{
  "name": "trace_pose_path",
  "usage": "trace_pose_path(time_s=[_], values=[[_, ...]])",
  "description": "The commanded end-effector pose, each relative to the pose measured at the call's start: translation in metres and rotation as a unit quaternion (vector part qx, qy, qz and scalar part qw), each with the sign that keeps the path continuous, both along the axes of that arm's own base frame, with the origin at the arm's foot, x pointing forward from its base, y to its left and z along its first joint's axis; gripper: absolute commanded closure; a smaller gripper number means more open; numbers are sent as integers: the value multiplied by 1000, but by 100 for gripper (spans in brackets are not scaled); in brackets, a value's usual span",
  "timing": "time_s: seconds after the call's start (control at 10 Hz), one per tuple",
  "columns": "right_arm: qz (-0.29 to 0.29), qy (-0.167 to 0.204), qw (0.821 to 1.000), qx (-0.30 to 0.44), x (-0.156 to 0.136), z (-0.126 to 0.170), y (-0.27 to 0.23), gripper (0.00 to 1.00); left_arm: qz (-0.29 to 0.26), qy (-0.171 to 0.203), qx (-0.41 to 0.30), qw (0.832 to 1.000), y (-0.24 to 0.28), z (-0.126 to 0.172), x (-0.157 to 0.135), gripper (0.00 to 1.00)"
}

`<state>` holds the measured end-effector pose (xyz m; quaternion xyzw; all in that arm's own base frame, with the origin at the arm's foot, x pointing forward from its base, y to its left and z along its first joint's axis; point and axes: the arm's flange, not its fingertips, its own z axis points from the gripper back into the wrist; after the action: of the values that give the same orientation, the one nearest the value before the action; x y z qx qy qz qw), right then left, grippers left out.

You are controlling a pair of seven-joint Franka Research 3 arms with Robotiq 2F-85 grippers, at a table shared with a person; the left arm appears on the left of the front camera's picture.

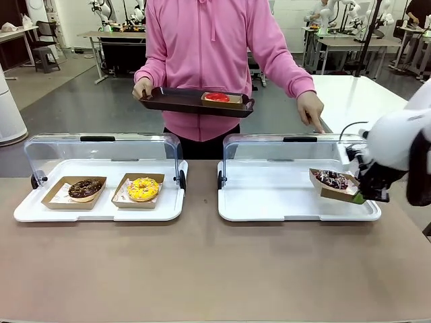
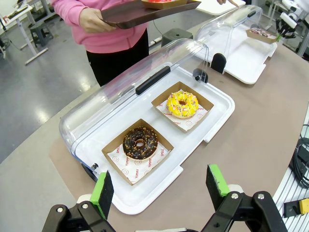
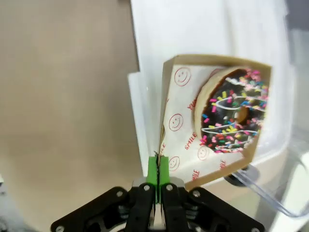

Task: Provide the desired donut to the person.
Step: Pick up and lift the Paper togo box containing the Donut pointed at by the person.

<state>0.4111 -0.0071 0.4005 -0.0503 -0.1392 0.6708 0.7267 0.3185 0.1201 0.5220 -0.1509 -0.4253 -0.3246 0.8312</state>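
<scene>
right gripper [image 1: 359, 196] pinched shut on the donut box [image 1: 328, 191] rim — left gripper [image 2: 160, 183] well apart from that box, jaws spread wide.

The big flat brown table [image 1: 202, 269] holds two things. A white plastic tray on the left [image 1: 27, 214] and a white plastic tray on the right [image 1: 296, 214] sit side by side, a little apart, each with a clear lid flipped up.
</scene>
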Motion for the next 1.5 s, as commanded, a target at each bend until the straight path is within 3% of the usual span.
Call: trace_pose_path(time_s=[0.0, 0.3, 0.5, 0.7, 0.8, 0.9, 1.4], values=[[31, -19, 999, 33, -68, 24, -16, 100, -1, -1, -7, 1000, 1, -1, 0, 0], [25, -33, 998, 42, -149, 102, -24, 100, -1, -1, -7, 1000, 1, -1, 0, 0], [31, -75, 996, 35, -180, 138, -18, 100, -1, -1, -7, 1000, 1, -1, 0, 0], [24, -114, 993, 18, -185, 148, -3, 100, -1, -1, -7, 1000, 1, -1, 0, 0], [20, -95, 995, 2, -177, 149, -5, 100, -1, -1, -7, 1000, 1, -1, 0, 0], [43, -100, 993, 36, -178, 196, -23, 100, -1, -1, -7, 1000, 1, -1, 0, 0], [43, -100, 993, 36, -178, 196, -23, 100, -1, -1, -7, 1000, 1, -1, 0, 0]])
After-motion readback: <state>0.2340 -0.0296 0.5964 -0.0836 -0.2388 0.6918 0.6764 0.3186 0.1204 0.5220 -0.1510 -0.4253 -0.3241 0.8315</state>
